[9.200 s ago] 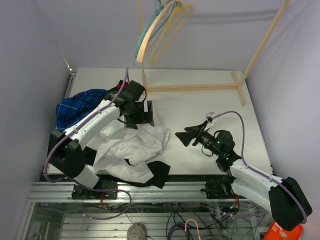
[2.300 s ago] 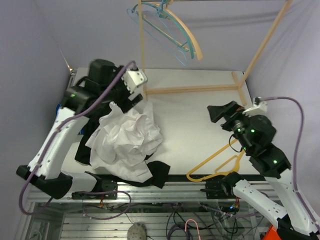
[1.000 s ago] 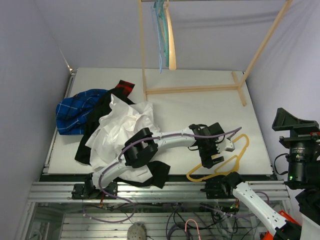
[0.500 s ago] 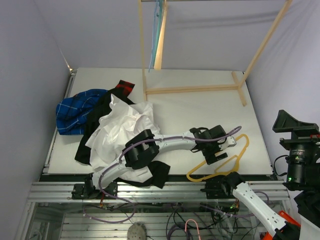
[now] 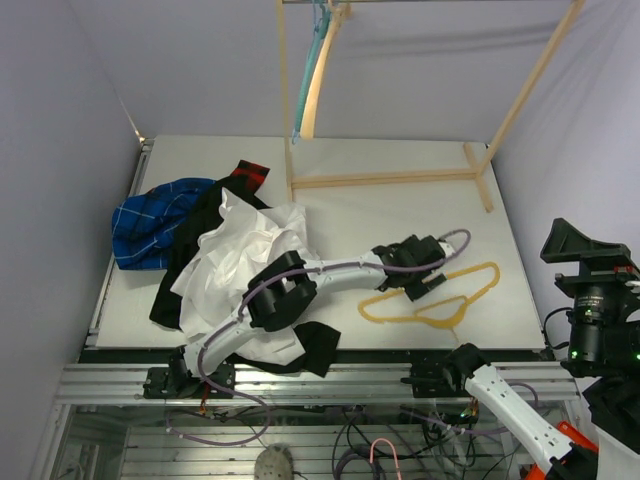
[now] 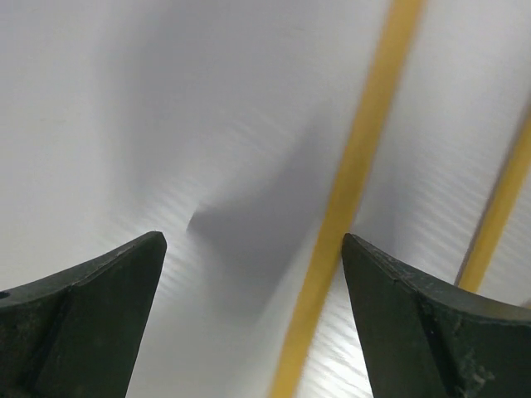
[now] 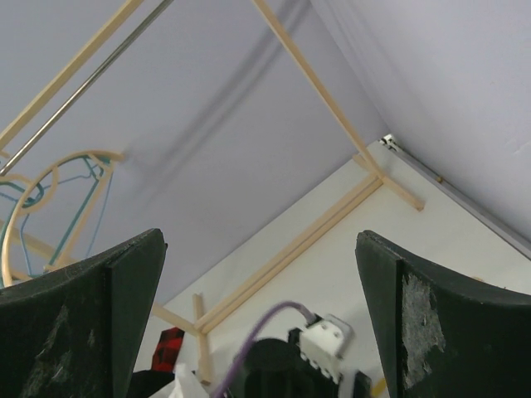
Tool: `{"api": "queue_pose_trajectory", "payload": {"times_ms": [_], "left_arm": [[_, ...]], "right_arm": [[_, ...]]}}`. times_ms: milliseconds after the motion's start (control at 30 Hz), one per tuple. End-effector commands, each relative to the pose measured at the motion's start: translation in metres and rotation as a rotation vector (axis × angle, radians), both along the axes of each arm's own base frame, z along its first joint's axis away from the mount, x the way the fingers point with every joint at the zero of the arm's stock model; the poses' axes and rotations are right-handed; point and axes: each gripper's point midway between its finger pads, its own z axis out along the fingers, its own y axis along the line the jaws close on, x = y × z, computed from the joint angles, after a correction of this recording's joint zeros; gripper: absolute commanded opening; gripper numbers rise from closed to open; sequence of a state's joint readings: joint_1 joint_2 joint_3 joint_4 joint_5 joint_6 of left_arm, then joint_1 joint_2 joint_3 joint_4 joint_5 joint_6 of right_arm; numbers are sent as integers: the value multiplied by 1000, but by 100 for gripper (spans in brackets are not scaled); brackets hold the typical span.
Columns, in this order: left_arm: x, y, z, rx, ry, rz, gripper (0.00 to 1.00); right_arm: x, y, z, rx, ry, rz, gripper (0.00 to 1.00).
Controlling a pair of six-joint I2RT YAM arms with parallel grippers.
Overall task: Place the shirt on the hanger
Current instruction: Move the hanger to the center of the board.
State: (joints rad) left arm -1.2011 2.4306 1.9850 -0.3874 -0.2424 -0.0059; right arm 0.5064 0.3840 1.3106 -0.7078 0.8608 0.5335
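The white shirt (image 5: 250,262) lies crumpled on the left half of the table. On the right half the thin yellow hanger (image 5: 410,319) lies flat. My left arm reaches across from the left, and my left gripper (image 5: 424,282) stands open right over the hanger's upper side. In the left wrist view one yellow hanger bar (image 6: 358,187) runs between the spread fingers of the left gripper (image 6: 253,249), close to the right fingertip (image 6: 415,307). My right gripper (image 5: 582,246) is raised high at the right edge, open and empty, as the right wrist view shows (image 7: 261,249).
A blue plaid shirt (image 5: 150,215) and a black garment (image 5: 316,346) lie round the white shirt. The wooden rack's base (image 5: 385,178) crosses the back of the table. A pale wooden hanger (image 5: 312,88) and a teal hanger (image 5: 304,72) hang from its rail.
The yellow hanger has slid left and away from the near edge, and now lies fully on the table. My left gripper moved back with it. The hanging hangers have swung.
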Motion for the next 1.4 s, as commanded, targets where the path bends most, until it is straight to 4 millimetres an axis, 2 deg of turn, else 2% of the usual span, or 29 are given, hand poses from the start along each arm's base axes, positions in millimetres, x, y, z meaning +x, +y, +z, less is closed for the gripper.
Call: {"api": "queue_pose_trajectory", "payload": {"times_ms": [0, 100, 200, 233, 333, 400, 567, 733, 833, 900, 1000, 1100, 1233, 1367], "left_arm": [[64, 84, -55, 170, 74, 224, 99], [93, 116, -59, 151, 125, 311, 99], [112, 141, -65, 132, 176, 377, 99], [118, 150, -67, 126, 196, 396, 97], [123, 163, -72, 108, 241, 405, 82], [120, 168, -77, 107, 275, 390, 76], [96, 172, -101, 204, 411, 273, 76], [75, 175, -97, 205, 497, 229, 82], [69, 176, -94, 216, 536, 233, 80], [67, 183, -101, 264, 555, 251, 79], [74, 191, -112, 305, 513, 287, 66], [70, 195, -123, 340, 525, 285, 42], [61, 197, -129, 386, 517, 264, 36], [50, 186, -125, 395, 547, 165, 10]], "right_arm": [[5, 3, -8, -15, 29, 6, 100], [17, 15, -24, -25, 90, 42, 100], [31, 29, -48, -33, 159, 73, 100], [35, 33, -55, -30, 175, 80, 100], [46, 43, -68, -20, 197, 98, 100], [50, 47, -70, -18, 196, 107, 100], [58, 53, -66, -29, 192, 116, 100], [61, 55, -68, -42, 202, 114, 100], [62, 54, -70, -46, 203, 109, 100], [62, 54, -70, -51, 199, 110, 100], [63, 54, -68, -60, 197, 111, 100], [61, 51, -66, -67, 196, 98, 100], [58, 47, -62, -73, 186, 84, 100], [56, 43, -61, -74, 184, 70, 100]]}}
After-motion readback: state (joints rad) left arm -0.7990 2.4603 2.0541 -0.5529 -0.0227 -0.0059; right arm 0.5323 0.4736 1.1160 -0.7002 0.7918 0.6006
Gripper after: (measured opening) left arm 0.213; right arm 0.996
